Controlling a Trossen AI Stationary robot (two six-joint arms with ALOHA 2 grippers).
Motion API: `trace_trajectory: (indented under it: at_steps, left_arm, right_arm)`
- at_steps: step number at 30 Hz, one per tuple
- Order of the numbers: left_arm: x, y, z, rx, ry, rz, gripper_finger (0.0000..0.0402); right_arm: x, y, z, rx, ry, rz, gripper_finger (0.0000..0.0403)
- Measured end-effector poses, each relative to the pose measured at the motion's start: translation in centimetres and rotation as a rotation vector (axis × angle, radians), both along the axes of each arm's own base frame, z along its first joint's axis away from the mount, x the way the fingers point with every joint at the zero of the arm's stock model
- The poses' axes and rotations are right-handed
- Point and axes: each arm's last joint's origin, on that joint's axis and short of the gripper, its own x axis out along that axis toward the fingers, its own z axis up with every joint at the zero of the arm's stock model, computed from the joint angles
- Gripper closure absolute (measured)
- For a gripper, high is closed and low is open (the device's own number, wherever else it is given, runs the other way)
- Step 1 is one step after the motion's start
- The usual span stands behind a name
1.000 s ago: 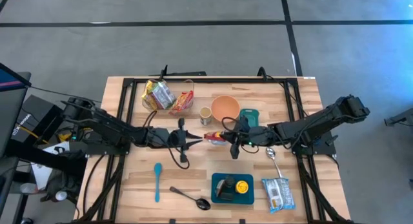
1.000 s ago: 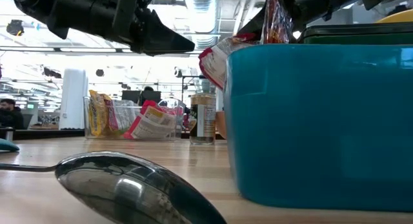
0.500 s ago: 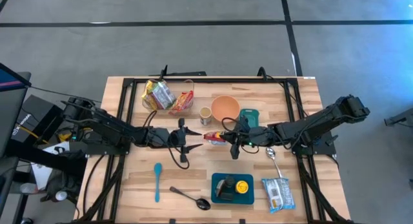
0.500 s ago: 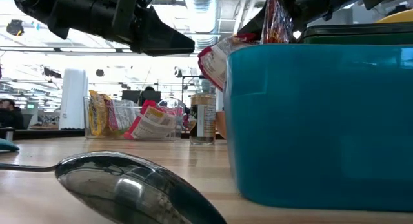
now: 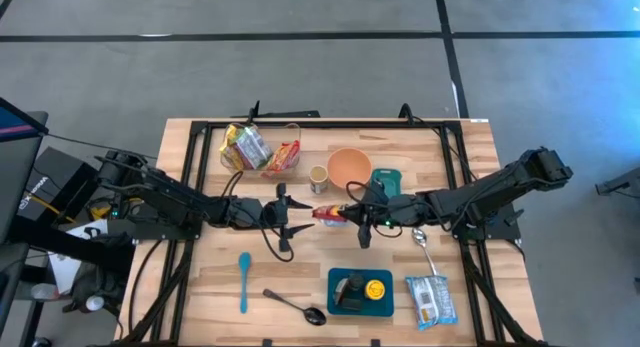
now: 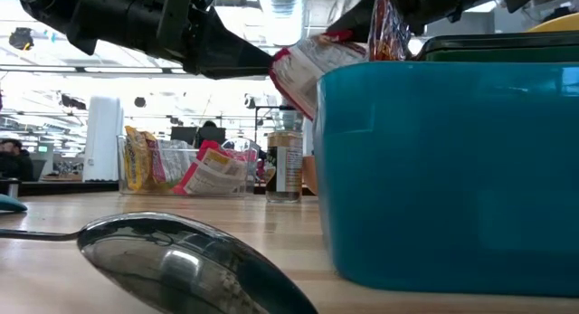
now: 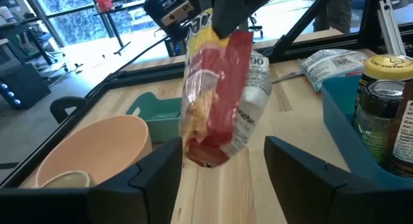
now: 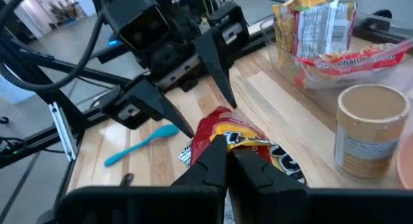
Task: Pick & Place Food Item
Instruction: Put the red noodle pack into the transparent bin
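Nearest me a glossy metal spoon (image 6: pixel 181 260) and a smooth teal bin (image 6: pixel 443 169) sit on the pale plank table (image 5: pixel 300 277), and above its middle the right hand (image 5: pixel 350 214) pinches a crinkly red-and-yellow snack packet (image 5: pixel 330 213), the left hand (image 5: pixel 303 217) spread around its free end.

We look straight down from overhead and level from beside the teal bin (image 6: pixel 443 169), both sharing the snack packet (image 5: pixel 331 213).
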Motion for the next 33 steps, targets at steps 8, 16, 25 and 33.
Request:
trace_trajectory:
  at_steps: [8, 16, 25, 33]
  left_arm:
    - [0.0, 0.0, 0.2, -0.021, -0.019, 0.003, 0.0187]
    - [0.0, -0.1, 0.1, -0.027, -0.016, -0.025, 0.0195]
    - [0.0, -0.1, 0.1, -0.028, -0.016, -0.031, 0.0212]
    - [0.0, -0.1, 0.1, -0.028, -0.015, -0.031, 0.0244]
  right_arm:
    - [1.1, 0.0, -1.0, -0.006, -0.017, 0.020, 0.0403]
    - [1.2, 0.1, -0.7, -0.008, -0.047, 0.025, 0.0403]
    - [1.3, 0.2, -0.5, -0.025, -0.070, 0.035, 0.0403]
    - [1.3, 0.2, -0.5, -0.026, -0.066, 0.036, 0.0403]
